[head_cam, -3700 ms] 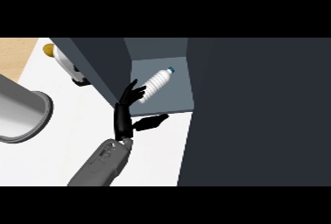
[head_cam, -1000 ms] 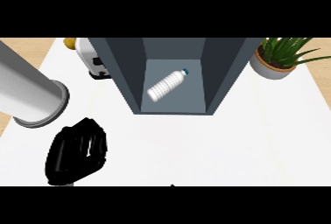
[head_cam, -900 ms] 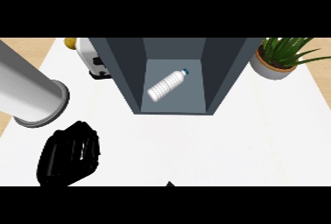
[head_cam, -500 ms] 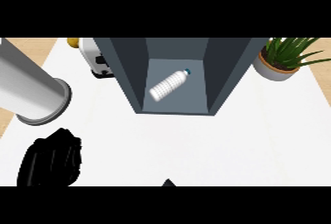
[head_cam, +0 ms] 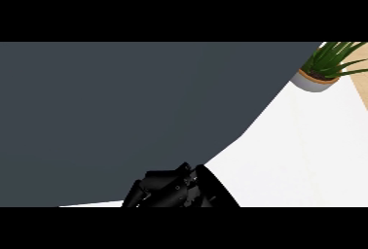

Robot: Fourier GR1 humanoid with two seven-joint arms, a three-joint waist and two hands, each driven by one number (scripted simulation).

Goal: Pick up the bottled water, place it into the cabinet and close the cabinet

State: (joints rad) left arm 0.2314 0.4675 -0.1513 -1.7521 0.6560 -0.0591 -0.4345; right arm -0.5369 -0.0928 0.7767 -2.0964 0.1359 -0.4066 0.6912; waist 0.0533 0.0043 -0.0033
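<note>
- one big dark slate-grey cabinet surface [head_cam: 129,116] fills most of the head view, from the left edge across to a slanting edge that runs down from the upper right to the lower middle.
- it shows as one flat panel; i cannot tell from here which face of the cabinet it is.
- the bottled water shows nowhere in this view, so i cannot tell where it is.
- one black hand [head_cam: 169,190] shows at the lower edge, just left of the middle, touching or overlapping the bottom corner of the grey panel.
- which of the two hands it is i cannot tell; only this one shows.
- its fingers bunch into a dark mass with a few glints, and i cannot tell how far they are curled or spread, nor whether they have hold of anything.
- one white counter [head_cam: 302,155] takes up the right and lower right, plus a thin sliver at the lower left under the panel.
- one potted plant [head_cam: 325,68] stands at the upper right: green blade leaves in a grey pot, on the counter, right against the panel's edge in this view.
- one strip of pale wood [head_cam: 358,92] shows at the right edge beyond the counter, just beside the pot.
</note>
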